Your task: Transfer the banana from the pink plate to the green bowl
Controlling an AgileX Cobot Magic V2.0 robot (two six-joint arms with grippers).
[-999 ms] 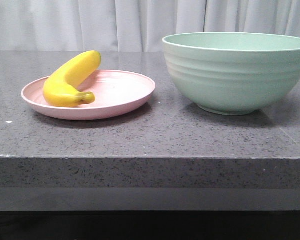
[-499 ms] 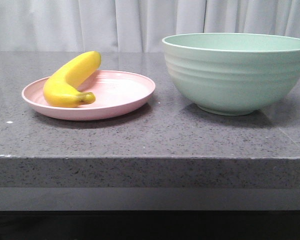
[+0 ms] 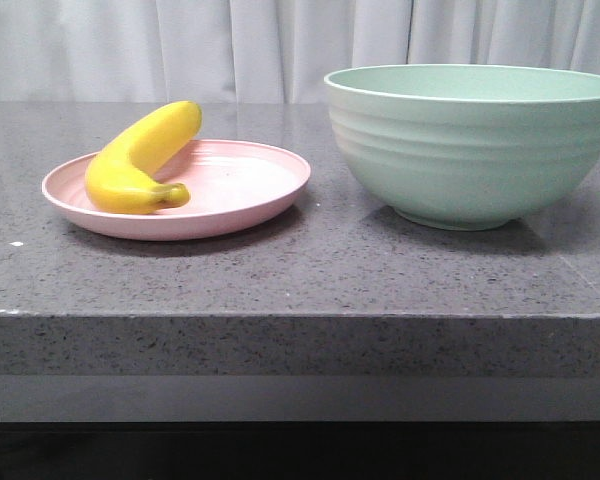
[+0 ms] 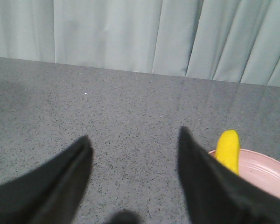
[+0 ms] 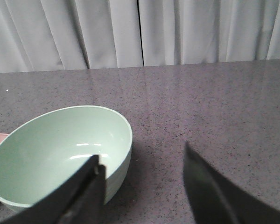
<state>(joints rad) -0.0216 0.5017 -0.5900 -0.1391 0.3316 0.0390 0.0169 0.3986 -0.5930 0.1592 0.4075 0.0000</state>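
Unmoved: glossy curved banana [image 3: 138, 160] (ridged plate [image 3: 242, 208])

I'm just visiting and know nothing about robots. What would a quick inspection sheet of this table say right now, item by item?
Surface: dark grey speckled stone-look tabletop, glossy, with a thick front edge.
Job's things: curved bright-yellow banana lies on the left part of the shallow pale-pink round plate, its far end past the rim. The deep ridged mint-green bowl stands to the right, apart from the plate; its visible inside looks empty.
Clutter: nothing seen.
Grippers: left gripper has its black fingers spread, holding nothing, with the banana well away from them. Right gripper is also open and empty, near the bowl.
Cables: nothing seen.
Surroundings: pale pleated curtain behind the table.
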